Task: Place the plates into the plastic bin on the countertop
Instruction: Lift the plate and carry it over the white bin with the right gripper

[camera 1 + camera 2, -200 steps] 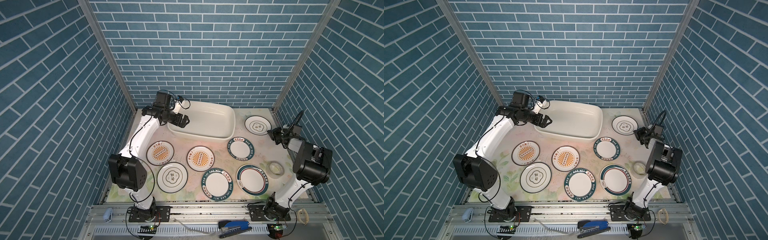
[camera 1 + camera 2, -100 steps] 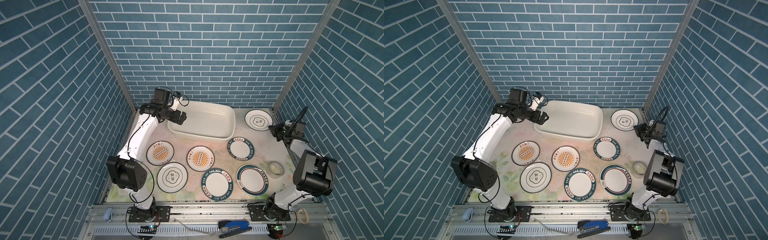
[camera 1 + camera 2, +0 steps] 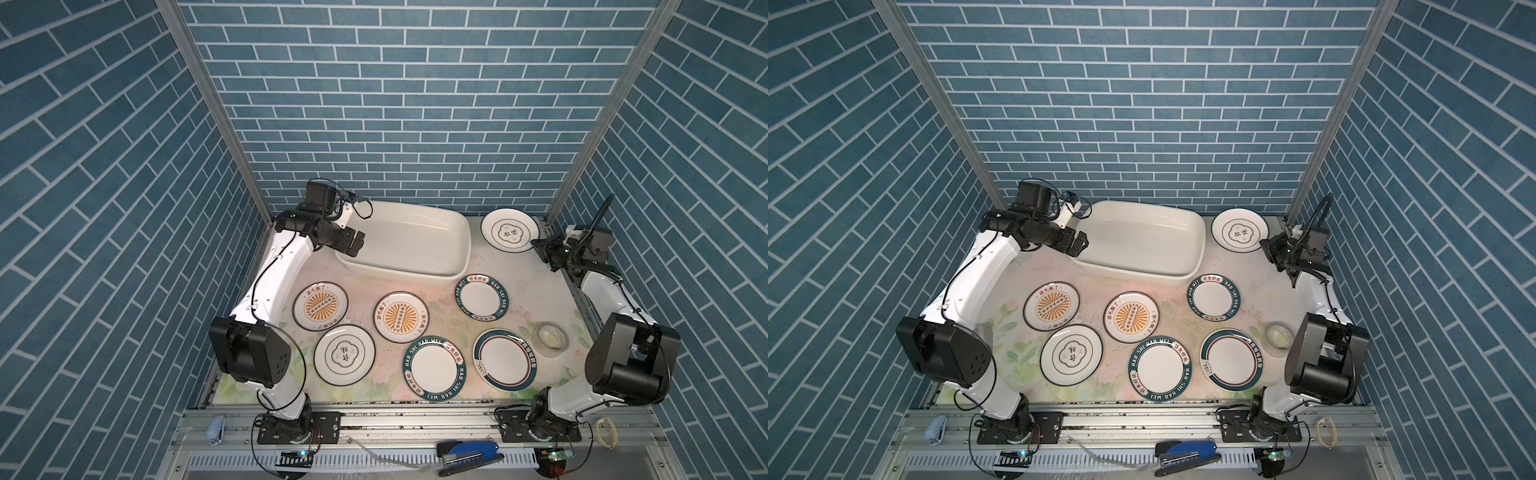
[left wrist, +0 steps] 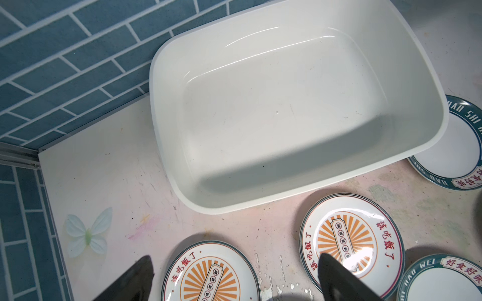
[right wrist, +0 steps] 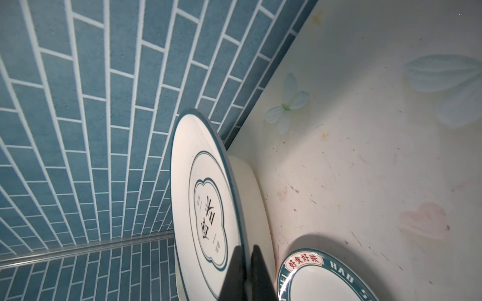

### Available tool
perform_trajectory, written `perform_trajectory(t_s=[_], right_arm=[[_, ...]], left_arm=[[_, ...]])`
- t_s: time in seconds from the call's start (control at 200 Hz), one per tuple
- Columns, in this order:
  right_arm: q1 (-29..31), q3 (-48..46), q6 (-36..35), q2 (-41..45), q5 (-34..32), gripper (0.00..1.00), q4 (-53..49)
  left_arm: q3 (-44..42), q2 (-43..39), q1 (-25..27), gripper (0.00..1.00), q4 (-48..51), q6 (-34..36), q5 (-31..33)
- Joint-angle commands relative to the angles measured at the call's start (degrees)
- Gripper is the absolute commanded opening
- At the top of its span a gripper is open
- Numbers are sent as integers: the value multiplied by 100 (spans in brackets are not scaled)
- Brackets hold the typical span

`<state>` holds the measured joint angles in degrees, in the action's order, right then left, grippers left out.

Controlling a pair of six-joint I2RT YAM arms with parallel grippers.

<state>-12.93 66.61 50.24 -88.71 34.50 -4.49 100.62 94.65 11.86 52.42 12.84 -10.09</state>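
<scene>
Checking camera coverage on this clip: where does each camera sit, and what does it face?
Both top views: high, front, looking down on plastic bin, plates, both arms.
Left wrist: above the left gripper, open, facing bin and sunburst plates.
Right wrist: behind the right gripper, shut on the clover plate, facing the tiled wall.
All four share the bin.

The plastic bin (image 4: 287,104) and the plates (image 4: 349,234) are gleaming smooth and glossy, while the surface (image 4: 104,182) is looking matt and scuffed.
</scene>
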Motion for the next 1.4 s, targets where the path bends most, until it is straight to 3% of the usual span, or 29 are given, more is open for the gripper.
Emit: perform_trajectory(t_s=[0.0,0.535,0.945,1.395], right_arm=[[318,421,-311,143,138,0,-326],[2316,1406,-425,-771,-726,0,-430],[3494,3235,-333,-2772,-1243,0,-358],[4213,5434,-200,-4920,-1530,0,-632]], left_arm=[[-112,-213,-68,100,-2,-140,38],[-25,-208,-246,99,-153,-734,-349],[213,-165,-245,100,-57,-774,-689],[219,-325,-246,99,-24,-758,-1039]])
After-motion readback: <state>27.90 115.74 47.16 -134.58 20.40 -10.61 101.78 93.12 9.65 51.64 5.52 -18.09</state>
